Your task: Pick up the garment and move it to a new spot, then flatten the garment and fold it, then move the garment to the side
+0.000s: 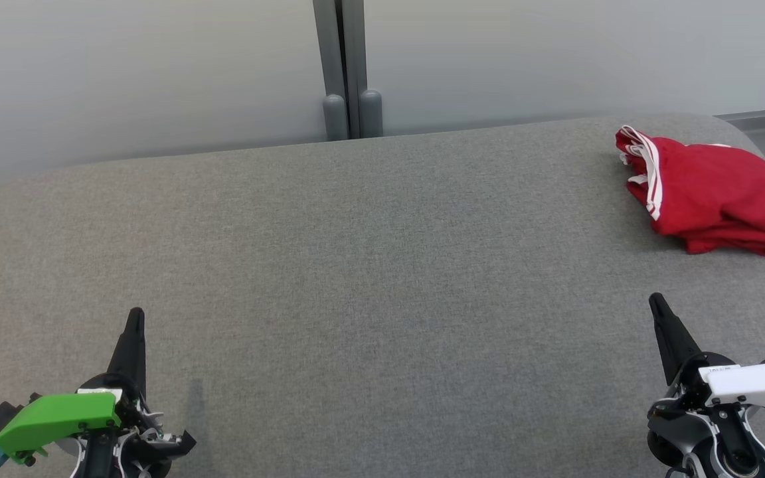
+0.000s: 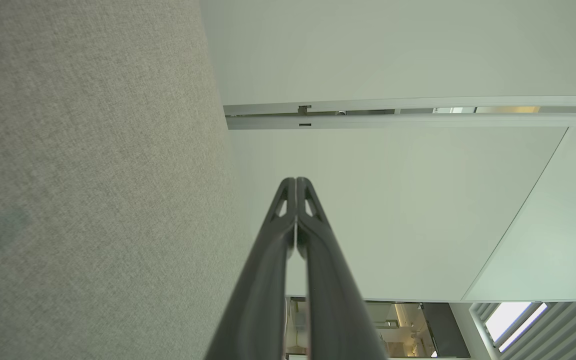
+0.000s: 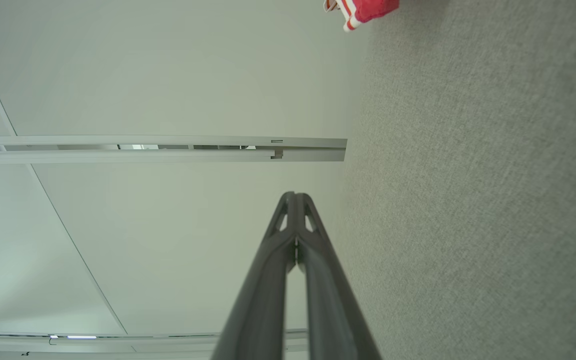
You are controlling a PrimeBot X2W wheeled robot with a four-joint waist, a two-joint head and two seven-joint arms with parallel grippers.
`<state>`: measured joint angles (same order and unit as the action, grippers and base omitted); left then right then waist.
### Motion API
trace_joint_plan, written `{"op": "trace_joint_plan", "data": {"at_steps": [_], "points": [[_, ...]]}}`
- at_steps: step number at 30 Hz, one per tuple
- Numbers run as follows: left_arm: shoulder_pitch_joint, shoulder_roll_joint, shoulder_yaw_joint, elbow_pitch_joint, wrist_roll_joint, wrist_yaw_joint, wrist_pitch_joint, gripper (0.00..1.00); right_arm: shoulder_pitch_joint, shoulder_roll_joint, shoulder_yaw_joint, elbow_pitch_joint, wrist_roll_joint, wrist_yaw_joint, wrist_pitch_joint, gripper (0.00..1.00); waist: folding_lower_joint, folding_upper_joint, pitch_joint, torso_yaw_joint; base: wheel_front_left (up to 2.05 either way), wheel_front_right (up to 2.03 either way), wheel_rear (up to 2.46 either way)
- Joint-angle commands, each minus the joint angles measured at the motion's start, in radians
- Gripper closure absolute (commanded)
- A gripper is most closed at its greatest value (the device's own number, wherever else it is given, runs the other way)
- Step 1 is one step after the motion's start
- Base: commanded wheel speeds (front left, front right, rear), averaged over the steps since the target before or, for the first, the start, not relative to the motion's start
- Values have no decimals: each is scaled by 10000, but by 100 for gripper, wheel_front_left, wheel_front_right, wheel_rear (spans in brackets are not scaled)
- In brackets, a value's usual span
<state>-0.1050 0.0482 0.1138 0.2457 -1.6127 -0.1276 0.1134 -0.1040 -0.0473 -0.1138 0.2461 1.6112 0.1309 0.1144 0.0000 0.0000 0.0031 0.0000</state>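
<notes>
A red garment (image 1: 714, 192) with white trim lies folded in a compact bundle at the far right of the grey fabric table (image 1: 369, 265). A corner of the garment (image 3: 363, 10) also peeks in at the top of the right wrist view. My left gripper (image 1: 135, 313) hovers still above the table at the near left, shut and empty, its tips pressed together in the left wrist view (image 2: 296, 181). Near the right front, my right gripper (image 1: 655, 299) is shut too, well short of the garment, with its closed tips (image 3: 294, 196) holding nothing.
A pale wall (image 1: 157, 66) runs behind the table, with a grey vertical post (image 1: 346, 66) at its middle. The table's rounded far-right corner lies just beyond the garment. A wide stretch of grey fabric lies between the two grippers.
</notes>
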Motion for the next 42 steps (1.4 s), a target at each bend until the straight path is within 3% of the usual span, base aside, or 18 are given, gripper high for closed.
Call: {"op": "trace_joint_plan", "data": {"at_steps": [1, 42], "points": [[-87, 52, 30, -14, -3, -65, 46, 100, -83, -56, -20, -42, 35, -3, 28, 100, 0, 0, 0, 0, 0, 0, 0], [-88, 46, 35, -15, 6, -67, 46, 100, -83, -56, -19, -41, 36, -2, 27, 100, 0, 0, 0, 0, 0, 0, 0]]}}
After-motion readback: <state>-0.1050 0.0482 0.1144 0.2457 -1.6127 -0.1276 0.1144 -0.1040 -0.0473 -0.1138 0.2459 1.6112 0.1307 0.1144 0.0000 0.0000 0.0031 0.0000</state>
